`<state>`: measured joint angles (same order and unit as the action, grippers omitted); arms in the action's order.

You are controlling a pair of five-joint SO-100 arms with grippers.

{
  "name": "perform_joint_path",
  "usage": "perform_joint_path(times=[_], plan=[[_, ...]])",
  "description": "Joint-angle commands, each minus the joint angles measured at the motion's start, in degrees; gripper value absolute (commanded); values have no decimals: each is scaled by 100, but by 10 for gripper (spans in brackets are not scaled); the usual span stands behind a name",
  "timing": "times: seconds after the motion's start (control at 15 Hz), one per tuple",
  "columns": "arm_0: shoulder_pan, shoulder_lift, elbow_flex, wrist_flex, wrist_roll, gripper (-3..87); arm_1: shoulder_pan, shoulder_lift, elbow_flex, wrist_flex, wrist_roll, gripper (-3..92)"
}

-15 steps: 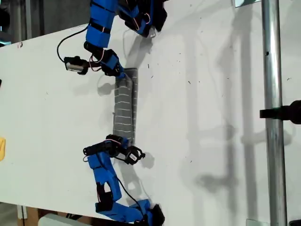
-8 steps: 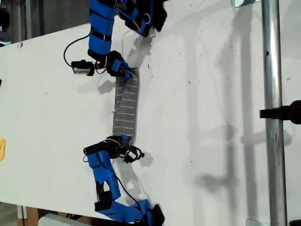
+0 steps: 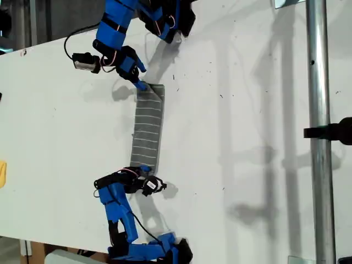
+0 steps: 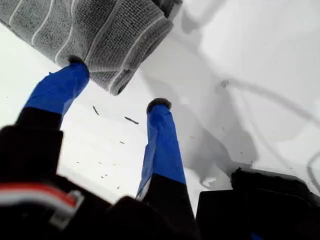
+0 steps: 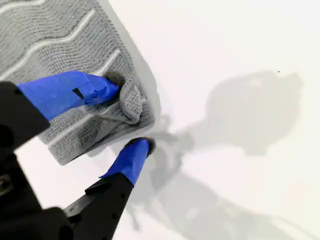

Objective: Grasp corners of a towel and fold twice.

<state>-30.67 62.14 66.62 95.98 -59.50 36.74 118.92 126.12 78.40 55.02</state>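
The grey white-striped towel (image 3: 148, 129) lies on the white table (image 3: 247, 110) as a long narrow folded strip. My first gripper (image 3: 142, 84) stands open at the strip's far end, toward the exterior view's top. In the first wrist view (image 4: 117, 85) one finger (image 4: 62, 87) touches the layered corner (image 4: 114, 89) of the towel (image 4: 90, 30), and the other finger hovers over bare table. My second gripper (image 3: 144, 171) is open at the near end. In its wrist view (image 5: 127, 114) one finger (image 5: 75, 90) presses on the towel (image 5: 55, 40), with a bunched corner (image 5: 131, 100) between the jaws.
A metal pole (image 3: 319, 132) with a black clamp (image 3: 333, 132) runs down the exterior view's right. A yellow object (image 3: 2, 175) shows at that view's left edge. Cables (image 3: 71, 44) trail from the first arm. The arms' bases sit at the top and bottom of the exterior view.
My first gripper has drawn back toward the exterior view's upper left and opened. The towel has spread flatter and wider. The second arm has shifted slightly toward the view's bottom.
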Motion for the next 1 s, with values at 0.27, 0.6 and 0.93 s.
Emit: perform_joint_path(times=[0.27, 0.6, 0.93], plan=[[527, 3437, 1450, 62, -255, 120, -694, 1925, 9, 1011, 1063, 317], [1969, 7699, 5124, -1143, -1406, 107, -3639, 3410, -9, 2197, 4113, 334], [3041, 11470, 9220, -2865, -2013, 53, -4359, 3384, 141, 2654, 5212, 353]])
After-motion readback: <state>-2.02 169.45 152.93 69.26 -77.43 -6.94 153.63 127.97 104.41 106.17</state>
